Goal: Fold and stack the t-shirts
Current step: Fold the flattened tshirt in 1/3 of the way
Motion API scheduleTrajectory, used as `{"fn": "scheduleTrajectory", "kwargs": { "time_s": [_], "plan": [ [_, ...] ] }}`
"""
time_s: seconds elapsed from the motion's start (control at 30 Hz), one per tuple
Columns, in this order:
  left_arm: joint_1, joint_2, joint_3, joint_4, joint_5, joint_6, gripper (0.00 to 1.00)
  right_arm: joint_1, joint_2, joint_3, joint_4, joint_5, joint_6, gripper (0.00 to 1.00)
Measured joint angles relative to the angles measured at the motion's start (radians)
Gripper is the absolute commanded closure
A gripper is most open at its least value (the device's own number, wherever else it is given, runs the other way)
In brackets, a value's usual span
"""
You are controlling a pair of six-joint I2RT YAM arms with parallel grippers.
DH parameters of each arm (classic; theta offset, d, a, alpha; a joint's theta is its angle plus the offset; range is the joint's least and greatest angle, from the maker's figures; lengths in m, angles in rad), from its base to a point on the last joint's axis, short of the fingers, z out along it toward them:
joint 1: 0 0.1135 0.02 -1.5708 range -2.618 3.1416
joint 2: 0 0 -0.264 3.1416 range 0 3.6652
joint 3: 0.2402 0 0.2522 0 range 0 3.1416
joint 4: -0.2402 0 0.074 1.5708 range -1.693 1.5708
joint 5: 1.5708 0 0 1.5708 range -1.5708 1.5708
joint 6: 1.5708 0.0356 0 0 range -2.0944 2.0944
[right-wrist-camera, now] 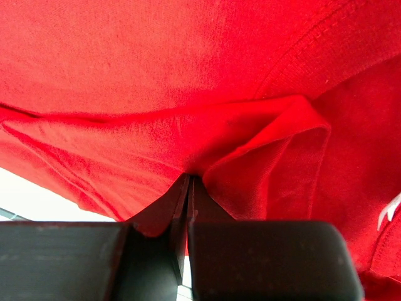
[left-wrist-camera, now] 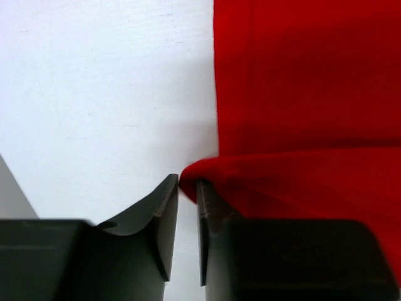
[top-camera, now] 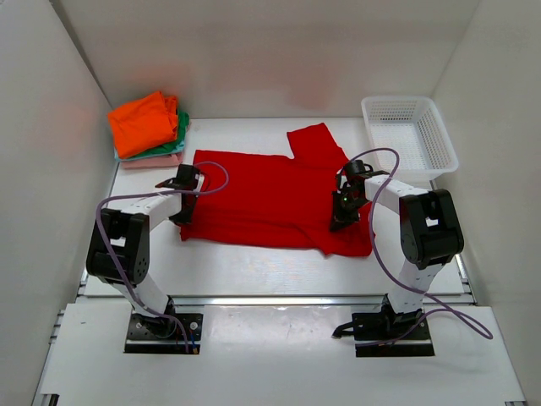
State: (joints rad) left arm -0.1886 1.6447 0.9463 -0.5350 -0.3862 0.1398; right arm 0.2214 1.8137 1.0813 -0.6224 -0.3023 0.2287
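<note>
Folding red shirt (top-camera: 262, 199) | left gripper (left-wrist-camera: 188, 183) barely parted, empty, at its left edge | right gripper (right-wrist-camera: 189, 180) pinching it | next: probably regrip left edge

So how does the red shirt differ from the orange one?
The red t-shirt lies spread wide across the table; the orange t-shirt is folded small in the far left corner. The red one rests directly on the table; the orange one tops a pile of folded shirts. Both are plain bright cloth.

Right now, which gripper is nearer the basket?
Right. The right gripper is on the red shirt's right part, just short of the basket; the left gripper is at the shirt's left edge, the whole shirt farther away.
</note>
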Motion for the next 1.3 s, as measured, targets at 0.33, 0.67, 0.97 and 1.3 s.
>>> {"fn": "scheduleTrajectory", "kwargs": {
  "time_s": [0.33,0.67,0.97,1.3],
  "plan": [
    [0.074,0.032,0.094,-0.047,-0.052,-0.007,0.34,0.001,0.005,0.000,-0.002,0.002,0.000,1.00],
    [0.035,-0.137,0.061,-0.167,0.092,-0.134,0.38,0.005,0.010,0.002,-0.004,0.009,0.000,1.00],
    [-0.064,-0.280,-0.105,-0.178,0.212,-0.277,0.42,0.007,0.011,0.002,-0.005,0.013,0.000,1.00],
    [-0.066,-0.283,-0.194,-0.071,0.200,-0.377,0.44,0.007,0.009,0.001,-0.004,0.013,0.000,1.00]
  ]
}}
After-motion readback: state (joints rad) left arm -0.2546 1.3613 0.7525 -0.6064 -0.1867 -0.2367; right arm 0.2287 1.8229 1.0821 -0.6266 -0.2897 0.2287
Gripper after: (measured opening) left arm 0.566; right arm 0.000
